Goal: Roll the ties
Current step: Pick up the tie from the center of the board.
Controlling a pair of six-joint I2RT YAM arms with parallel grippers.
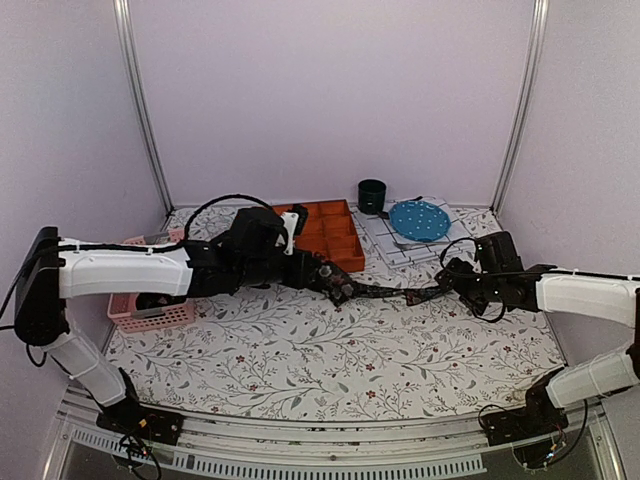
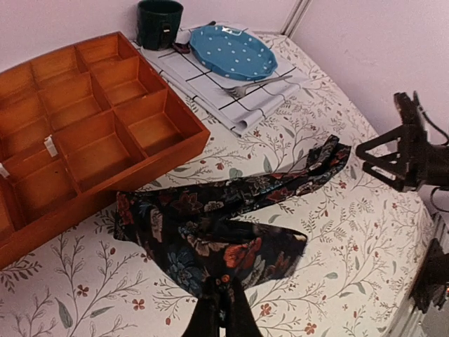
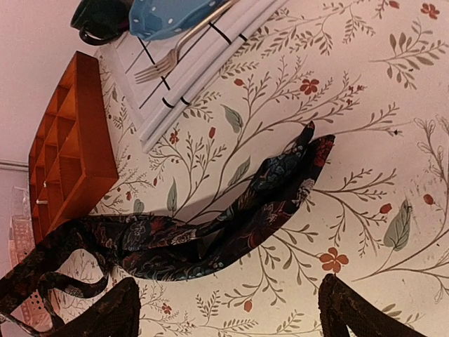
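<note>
Here: one dark floral-specked fabric necktie, crumpled, on floral-cloth worktop; left pincer clenched on its bunched end; right pincer spread, empty.

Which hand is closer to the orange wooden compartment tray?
Left. The left hand is just in front of the orange wooden compartment tray, shut on the dark floral necktie; the right hand is farther right, open, by the tie's far end.

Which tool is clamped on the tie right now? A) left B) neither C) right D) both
A: the left tool is shut on the tie at its near edge, while the right tool stands open, clear of the narrow end.
</note>
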